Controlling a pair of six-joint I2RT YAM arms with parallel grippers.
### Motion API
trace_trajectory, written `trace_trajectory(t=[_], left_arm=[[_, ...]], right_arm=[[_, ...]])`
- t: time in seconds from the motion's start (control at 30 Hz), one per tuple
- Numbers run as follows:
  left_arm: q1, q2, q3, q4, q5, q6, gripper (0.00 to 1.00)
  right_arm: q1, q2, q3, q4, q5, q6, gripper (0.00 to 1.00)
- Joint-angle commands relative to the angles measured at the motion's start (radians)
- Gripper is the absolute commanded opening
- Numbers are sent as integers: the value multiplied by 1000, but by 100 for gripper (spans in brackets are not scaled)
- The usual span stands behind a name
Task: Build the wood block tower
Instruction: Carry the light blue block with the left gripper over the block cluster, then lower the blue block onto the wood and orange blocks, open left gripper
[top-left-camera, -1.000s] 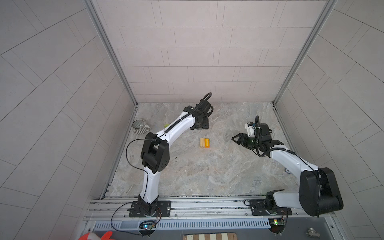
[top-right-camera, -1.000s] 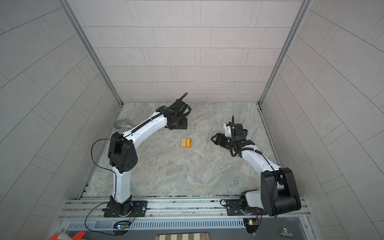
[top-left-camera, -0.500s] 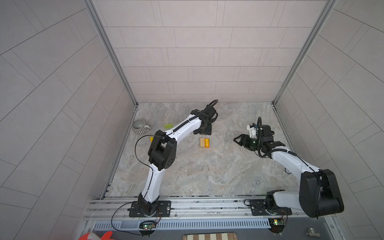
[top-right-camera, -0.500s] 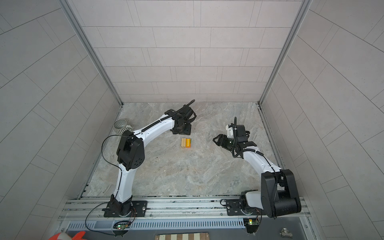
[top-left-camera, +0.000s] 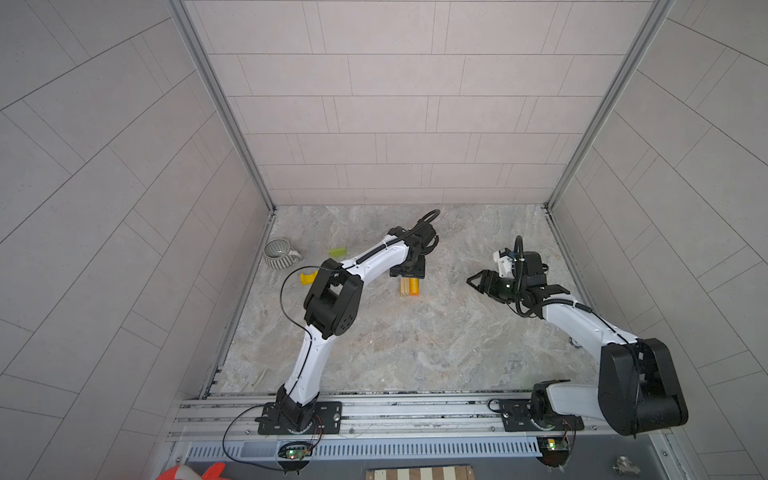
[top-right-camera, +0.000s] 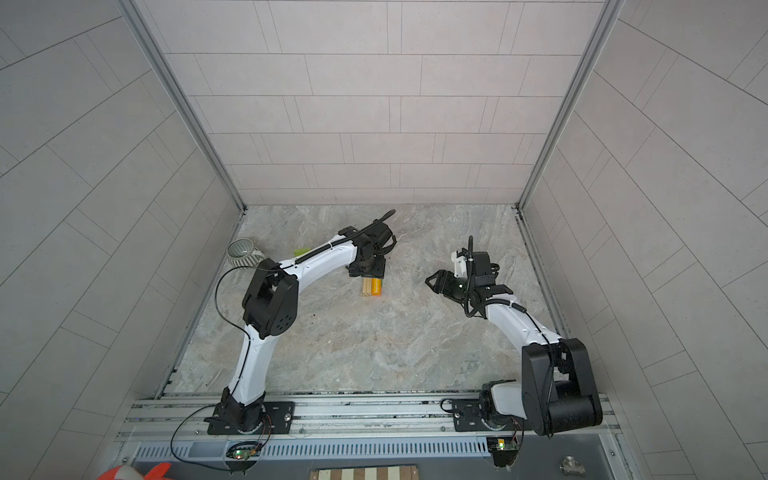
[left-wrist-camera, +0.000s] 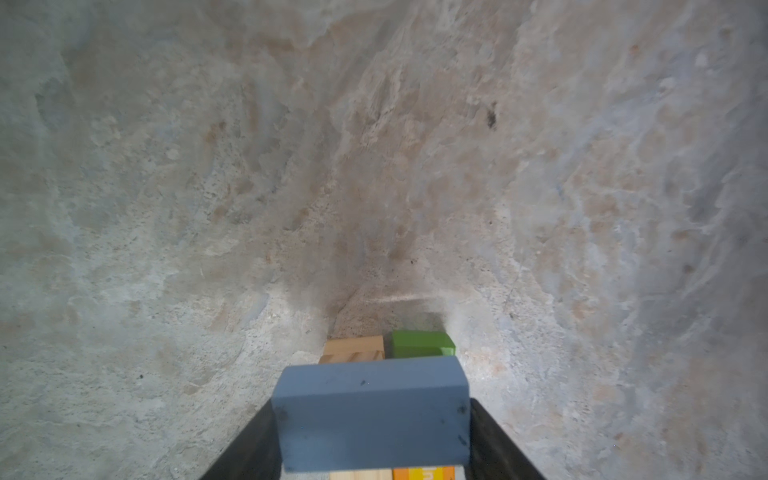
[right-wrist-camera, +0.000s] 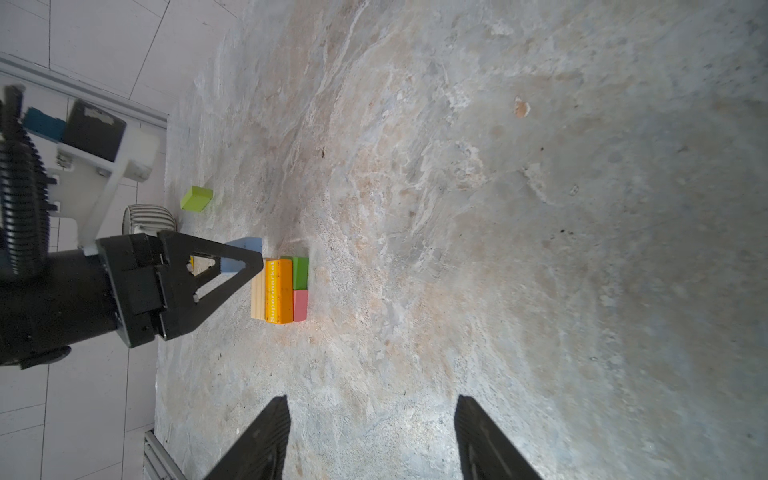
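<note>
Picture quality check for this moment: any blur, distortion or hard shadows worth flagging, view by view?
Both top views: sharp, evenly lit, the wide-angle lens splays the tiled walls. Left wrist view: the blue block sits close to the lens and looks soft; a dim shadow falls beyond it. Right wrist view: lettering on the orange block is legible, the picture's edges smear.

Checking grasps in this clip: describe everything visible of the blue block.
The blue block is a matte slate-blue rectangular brick, seemingly painted wood, with rounded edges and few dark specks. It sits in the left gripper, fingers clamping its short ends, over one end of the tan block and orange block; contact below cannot be told.
</note>
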Motion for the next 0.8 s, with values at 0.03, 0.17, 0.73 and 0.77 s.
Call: trace_trajectory(t=[0.03,0.17,0.73,0.77], left_arm=[[-11,1,-46,17,-27,-35,52],[-11,-8,-62,29,-27,-47,53],[-28,-53,-76,25,-58,-72,54],[-29,-55,-76,25,-61,-72,54]], right_arm=[[-4,3,-16,24,-10,11,65],[-4,5,-17,29,-12,13,65],[-5,11,-23,41,-16,17,65],[-4,11,-23,41,-16,17,65]])
